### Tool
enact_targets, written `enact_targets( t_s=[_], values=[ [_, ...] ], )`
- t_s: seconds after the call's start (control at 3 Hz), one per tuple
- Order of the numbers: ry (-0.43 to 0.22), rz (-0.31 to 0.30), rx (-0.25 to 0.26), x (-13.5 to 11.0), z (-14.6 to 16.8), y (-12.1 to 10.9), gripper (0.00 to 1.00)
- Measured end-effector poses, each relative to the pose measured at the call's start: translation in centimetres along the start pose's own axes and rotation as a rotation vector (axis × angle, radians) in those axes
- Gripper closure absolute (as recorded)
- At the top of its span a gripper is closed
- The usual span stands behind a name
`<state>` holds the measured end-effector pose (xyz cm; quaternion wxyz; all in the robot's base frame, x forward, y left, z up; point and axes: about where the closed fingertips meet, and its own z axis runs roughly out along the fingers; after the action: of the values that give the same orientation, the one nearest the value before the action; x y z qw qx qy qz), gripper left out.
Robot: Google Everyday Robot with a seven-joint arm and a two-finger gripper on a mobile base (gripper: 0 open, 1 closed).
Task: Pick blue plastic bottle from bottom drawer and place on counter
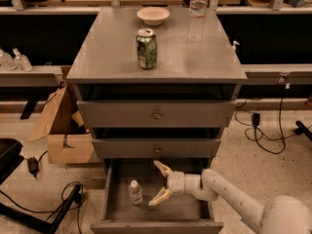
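The blue plastic bottle, small and clear with a white cap, stands upright on the floor of the open bottom drawer, left of its middle. My gripper is inside the drawer, just to the right of the bottle, pointing left at it. Its two pale fingers are spread wide and hold nothing. The bottle stands apart from them. The counter is the grey top of the cabinet above.
On the counter stand a green can, a white bowl and a tall clear water bottle. The two upper drawers are shut. A cardboard box and cables lie on the floor to the left.
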<state>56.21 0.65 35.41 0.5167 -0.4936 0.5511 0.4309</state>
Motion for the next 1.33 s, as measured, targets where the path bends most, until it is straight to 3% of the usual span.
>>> enact_targets(
  t_s=[0.67,1.33],
  values=[
    [0.002,-0.008,-0.082,5.2,5.7,-2.0,0.0],
    [0.061,0.002,-0.131,10.1,8.5,-1.8,0.0]
  ],
)
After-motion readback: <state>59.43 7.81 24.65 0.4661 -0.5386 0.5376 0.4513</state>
